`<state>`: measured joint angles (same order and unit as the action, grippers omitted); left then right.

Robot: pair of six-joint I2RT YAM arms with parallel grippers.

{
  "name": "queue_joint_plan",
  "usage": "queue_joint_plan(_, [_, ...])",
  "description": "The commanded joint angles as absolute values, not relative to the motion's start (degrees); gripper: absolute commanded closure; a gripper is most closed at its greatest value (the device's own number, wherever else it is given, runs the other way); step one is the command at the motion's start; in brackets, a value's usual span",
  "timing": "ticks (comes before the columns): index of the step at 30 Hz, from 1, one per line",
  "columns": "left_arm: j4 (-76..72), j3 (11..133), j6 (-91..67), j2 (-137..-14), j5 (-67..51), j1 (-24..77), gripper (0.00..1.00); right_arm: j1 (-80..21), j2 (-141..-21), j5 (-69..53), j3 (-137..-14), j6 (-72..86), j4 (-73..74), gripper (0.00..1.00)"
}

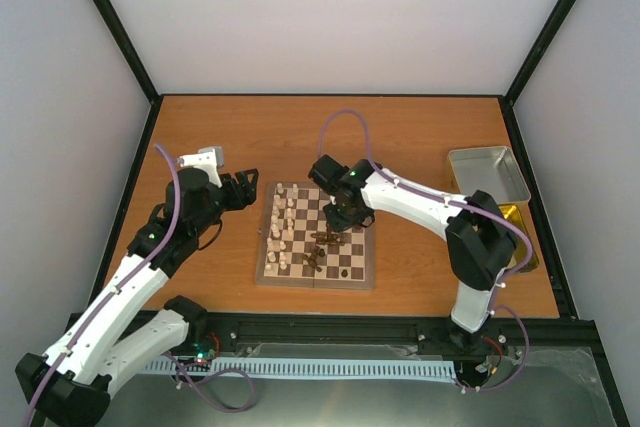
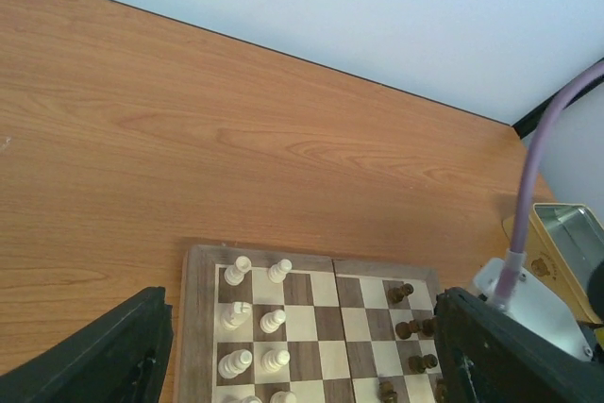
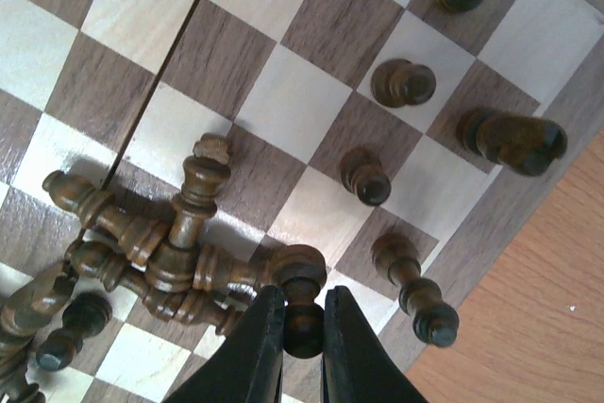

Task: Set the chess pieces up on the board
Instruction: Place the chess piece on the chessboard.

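Top external view: the small square brown-and-cream checked wooden chessboard (image 1: 318,237) sits mid-worktop (image 1: 230,127), with a heap of tiny dark brown wooden chessmen (image 1: 325,243) toppled on it under the right arm. Left wrist view: the left jaws gape wide, nothing between them, above the cream-white chessmen (image 2: 253,313). Right wrist view: the right jaws are clenched on one round-headed dark piece (image 3: 300,282) at the heap's edge, and it's best lifted straight up, clear of tangled neighbours, then stood on a free square.

Table (image 1: 400,132): brown wood | on it: chessboard (image 1: 290,281) at centre | metal tray (image 1: 487,175) near right edge
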<state>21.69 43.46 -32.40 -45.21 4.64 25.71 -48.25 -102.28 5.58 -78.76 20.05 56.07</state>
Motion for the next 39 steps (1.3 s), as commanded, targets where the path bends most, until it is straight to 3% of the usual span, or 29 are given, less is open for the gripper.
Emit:
queue_joint_plan(1, [21.83, 43.69, -30.59, -44.14, 5.12, 25.49, 0.23, -48.34, -105.18, 7.29, -82.54, 18.2, 58.53, 0.91])
queue_joint_plan(12, [22.59, 43.72, -31.11, -43.03, 7.94, 25.49, 0.23, -48.25, -109.05, 8.51, -82.88, 18.02, 58.71, 0.88])
queue_joint_plan(24, [22.72, 43.64, -31.2, -43.11, 7.95, 25.49, 0.22, -48.23, -109.74, 8.31, -83.41, 17.93, 59.22, 0.74])
queue_joint_plan(39, [23.08, 43.74, -31.93, -42.21, 10.0, 25.49, 0.22, -48.42, -106.74, 4.3, -84.32, 20.36, 54.19, 0.69])
